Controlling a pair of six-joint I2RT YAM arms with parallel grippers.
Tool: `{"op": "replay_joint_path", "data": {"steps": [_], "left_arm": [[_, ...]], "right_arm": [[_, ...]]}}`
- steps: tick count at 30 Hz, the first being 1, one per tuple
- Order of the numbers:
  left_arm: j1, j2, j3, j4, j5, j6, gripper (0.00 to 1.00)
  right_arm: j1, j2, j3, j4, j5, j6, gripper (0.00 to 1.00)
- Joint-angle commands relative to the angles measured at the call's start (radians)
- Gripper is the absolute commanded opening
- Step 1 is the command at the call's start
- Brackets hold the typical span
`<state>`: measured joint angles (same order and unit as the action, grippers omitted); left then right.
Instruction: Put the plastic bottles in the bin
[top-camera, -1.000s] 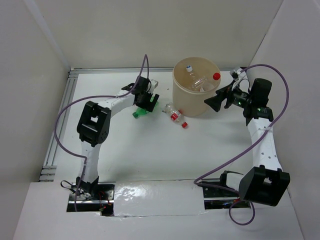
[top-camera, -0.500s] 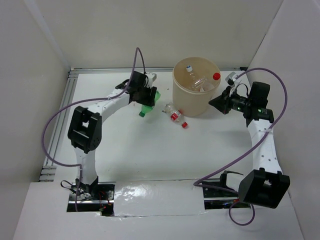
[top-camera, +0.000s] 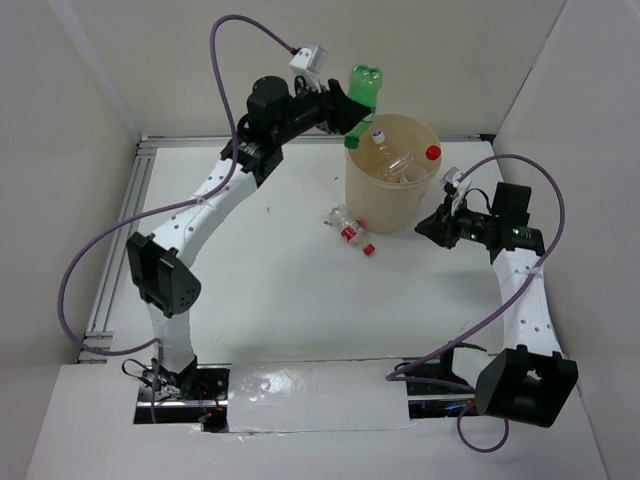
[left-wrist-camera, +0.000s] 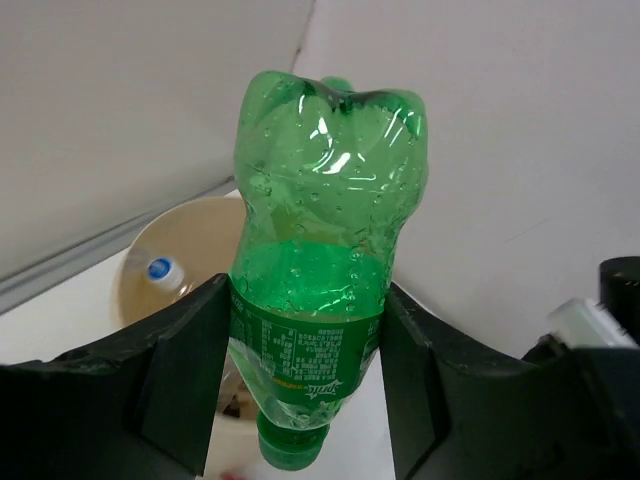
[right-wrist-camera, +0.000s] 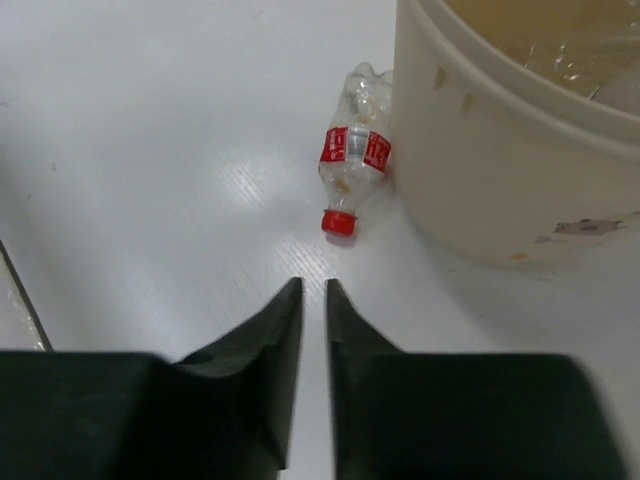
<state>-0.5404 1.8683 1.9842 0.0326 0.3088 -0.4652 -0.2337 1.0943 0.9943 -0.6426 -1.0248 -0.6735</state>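
Note:
My left gripper (top-camera: 352, 112) is shut on the green bottle (top-camera: 362, 90) and holds it high over the far-left rim of the tan bin (top-camera: 372, 200). In the left wrist view the green bottle (left-wrist-camera: 325, 280) hangs cap down between the fingers (left-wrist-camera: 180, 370), with the bin (left-wrist-camera: 175, 250) below. Several clear bottles (top-camera: 400, 165) lie inside the bin, one red-capped. A clear bottle with red cap and red label (top-camera: 350, 231) lies on the table against the bin's near-left side; it also shows in the right wrist view (right-wrist-camera: 352, 165). My right gripper (top-camera: 425, 227) is shut and empty, right of the bin.
White walls close the table on the left, back and right. A metal rail (top-camera: 120, 240) runs along the left edge. Purple cables (top-camera: 250, 40) loop off both arms. The bin's wall (right-wrist-camera: 500, 170) fills the upper right of the right wrist view.
My left arm has lifted the green bottle off the table and swung it up and right, over the bin's rim. My right gripper has drawn back slightly and lower, away from the bin.

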Motion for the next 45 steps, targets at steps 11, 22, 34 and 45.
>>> {"op": "replay_joint_path", "data": {"steps": [11,22,34,45], "left_arm": [[-0.081,0.276,0.251,0.079,-0.097,-0.127,1.00],[-0.072,-0.288,-0.458,0.095,-0.375,0.080,1.00],[-0.050,-0.965,-1.196,-0.060,-0.522,-0.101,1.00],[-0.059,-1.155,-1.322,-0.161,-0.590,-0.159,1.00]], "right_arm": [[0.284,-0.042,-0.166,0.183,0.213,-0.031,0.94],[0.689,0.143,-0.235,0.684,0.833,0.247,0.94],[0.850,0.597,-0.028,0.798,1.350,0.460,0.90],[0.804,0.734,0.030,0.713,1.119,0.465,0.54]]}}
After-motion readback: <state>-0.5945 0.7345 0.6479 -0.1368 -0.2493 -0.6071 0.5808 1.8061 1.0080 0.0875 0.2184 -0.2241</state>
